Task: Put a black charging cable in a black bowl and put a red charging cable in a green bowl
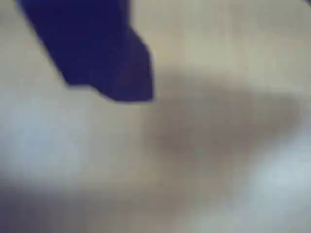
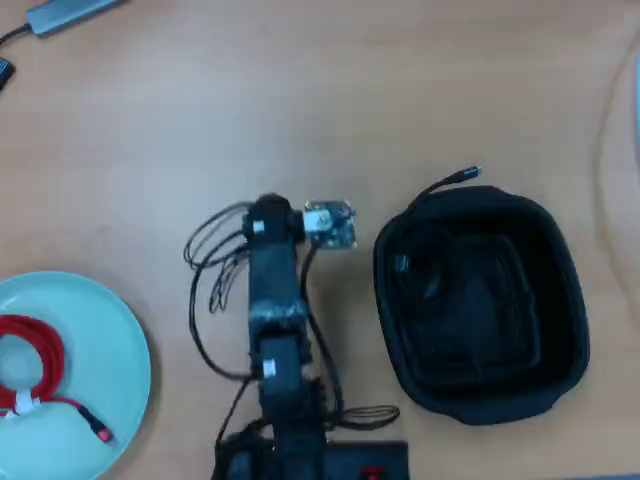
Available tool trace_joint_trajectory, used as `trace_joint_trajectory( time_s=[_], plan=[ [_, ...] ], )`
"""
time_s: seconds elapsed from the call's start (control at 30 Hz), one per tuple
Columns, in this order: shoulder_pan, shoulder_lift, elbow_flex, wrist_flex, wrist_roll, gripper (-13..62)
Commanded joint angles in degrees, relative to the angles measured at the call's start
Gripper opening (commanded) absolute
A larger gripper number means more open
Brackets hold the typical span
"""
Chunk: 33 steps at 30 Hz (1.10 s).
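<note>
Both cables bowled, arm folded over the tabletop (image 2: 400, 90).
Nearest, we see the red charging cable (image 2: 30, 360) coiled in the green bowl (image 2: 110, 330); beyond, the black charging cable (image 2: 440, 185) trails over the black bowl (image 2: 560, 300) rim. Pincer (image 1: 121, 92) blurred; we cannot tell its state.

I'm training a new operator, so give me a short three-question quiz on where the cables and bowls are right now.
1. True or false: the red charging cable lies inside the green bowl.
2. Which part of the black charging cable sticks out over the rim of the black bowl? A) the whole coil B) one plug end C) nothing
3. Fill in: in the overhead view, the arm sits ___ the two bowls.

Key: 1 true; 2 B; 3 between.
</note>
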<state>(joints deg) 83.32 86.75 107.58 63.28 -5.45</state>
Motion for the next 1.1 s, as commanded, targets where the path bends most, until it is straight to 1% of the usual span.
trace_joint_trajectory(
  time_s=[0.0, 0.1, 0.17, 0.3, 0.43, 0.57, 0.67, 0.8, 1.07],
  plan=[
    [1.1, 14.0, 4.4, -9.3, -0.9, 51.2],
    [1.6, 27.2, 16.9, -19.3, -0.8, 50.7],
    [1.6, 33.7, 22.2, -23.0, -0.5, 50.5],
    [1.8, 42.3, 31.5, -27.7, -0.3, 50.5],
    [3.3, 49.3, 44.0, -39.8, -0.4, 50.4],
    [5.5, 49.3, 52.7, -51.0, -0.7, 50.4],
    [7.2, 49.3, 58.6, -54.8, -0.9, 50.4],
    [10.0, 49.3, 63.2, -55.5, -0.8, 50.4],
    [10.3, 49.3, 67.1, -55.7, -0.4, 50.4]
  ],
)
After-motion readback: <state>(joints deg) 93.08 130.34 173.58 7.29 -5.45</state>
